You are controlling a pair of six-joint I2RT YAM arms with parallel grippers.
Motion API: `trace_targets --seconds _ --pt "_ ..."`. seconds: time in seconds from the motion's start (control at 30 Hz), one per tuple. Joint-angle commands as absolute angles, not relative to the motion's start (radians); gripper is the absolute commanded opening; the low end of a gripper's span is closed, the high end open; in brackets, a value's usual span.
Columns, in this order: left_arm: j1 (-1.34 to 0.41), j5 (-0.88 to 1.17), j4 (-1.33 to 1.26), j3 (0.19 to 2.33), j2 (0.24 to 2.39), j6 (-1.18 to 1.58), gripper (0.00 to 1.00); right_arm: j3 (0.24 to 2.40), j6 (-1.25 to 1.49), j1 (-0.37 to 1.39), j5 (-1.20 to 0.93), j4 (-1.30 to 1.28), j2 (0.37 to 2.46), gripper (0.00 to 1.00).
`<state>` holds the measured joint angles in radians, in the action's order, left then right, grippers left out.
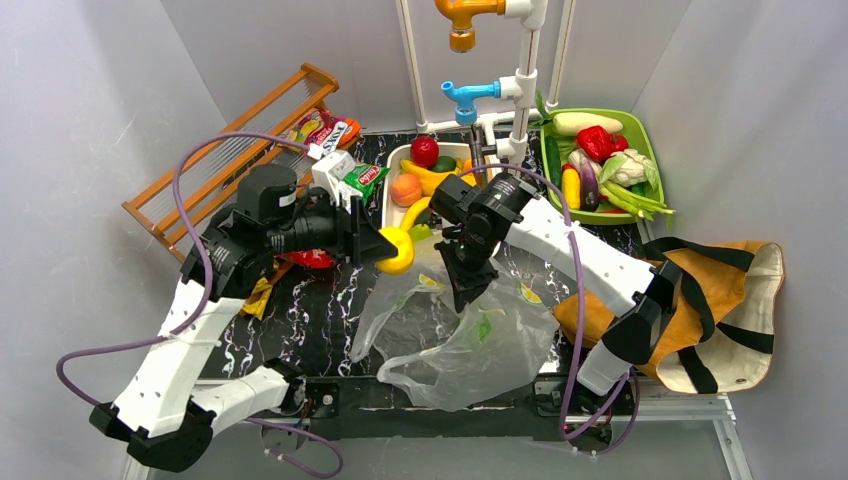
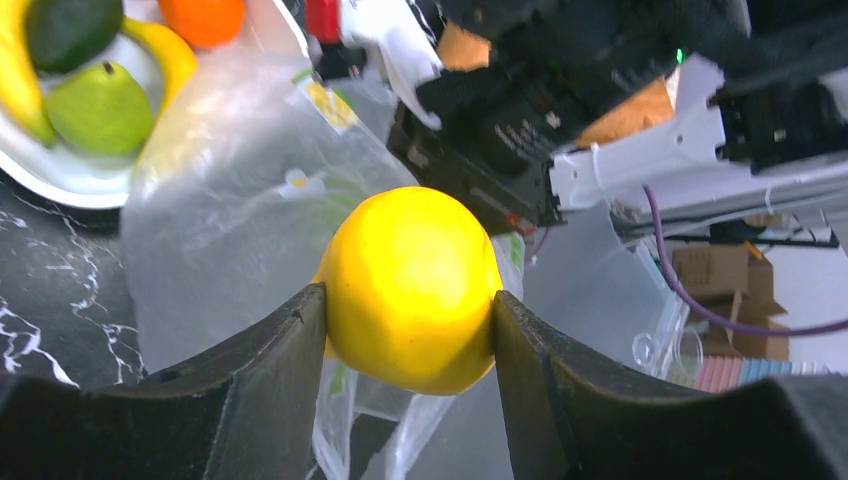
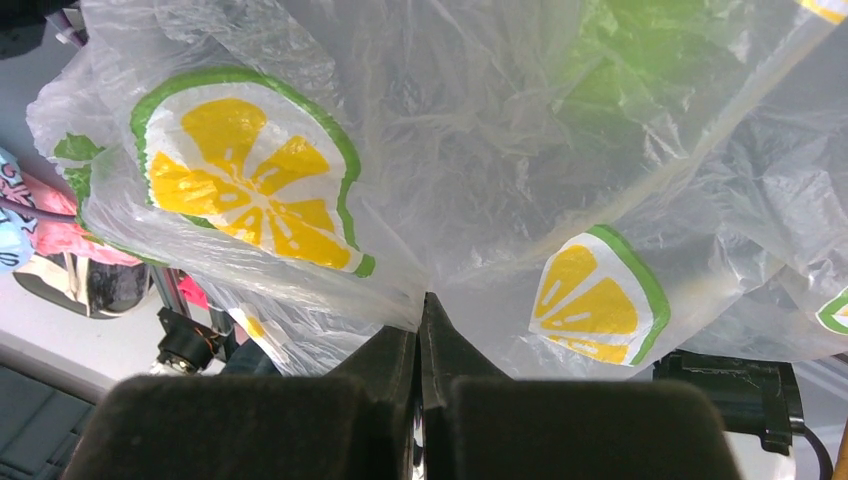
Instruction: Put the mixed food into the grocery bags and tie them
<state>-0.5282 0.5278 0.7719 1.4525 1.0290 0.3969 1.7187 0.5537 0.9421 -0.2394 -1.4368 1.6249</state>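
My left gripper (image 1: 397,249) is shut on a yellow lemon (image 2: 410,288), held above the left rim of the clear plastic bag (image 1: 470,335) printed with lemon slices. My right gripper (image 1: 468,296) is shut on the bag's film (image 3: 420,180) and holds it lifted. The white tray (image 1: 392,205) behind holds a red apple (image 1: 424,151), an orange (image 1: 405,189) and a banana (image 1: 432,178). A pear (image 2: 100,110) and an avocado (image 2: 65,30) show in the left wrist view. Snack packets (image 1: 325,128) lie at the back left. The tan tote (image 1: 720,310) lies at right.
A green tray (image 1: 651,155) of vegetables stands at the back right. A wooden rack (image 1: 235,150) leans at the back left. White pipes with a blue tap (image 1: 470,98) and an orange tap (image 1: 462,18) rise behind the trays. More packets (image 1: 260,295) lie under the left arm.
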Motion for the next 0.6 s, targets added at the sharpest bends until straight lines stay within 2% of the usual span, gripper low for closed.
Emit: trace_targets --seconds 0.0,0.27,0.57 --pt "-0.537 0.661 0.766 1.377 0.962 0.374 0.0 1.785 0.576 0.937 -0.252 -1.435 1.648 0.01" --pt "-0.566 0.689 0.767 1.218 0.885 0.371 0.0 1.815 0.579 0.937 -0.256 -1.432 1.674 0.01" --pt "-0.604 0.727 0.694 1.125 0.911 0.417 0.0 1.84 0.581 0.937 -0.24 -1.444 1.683 0.01"
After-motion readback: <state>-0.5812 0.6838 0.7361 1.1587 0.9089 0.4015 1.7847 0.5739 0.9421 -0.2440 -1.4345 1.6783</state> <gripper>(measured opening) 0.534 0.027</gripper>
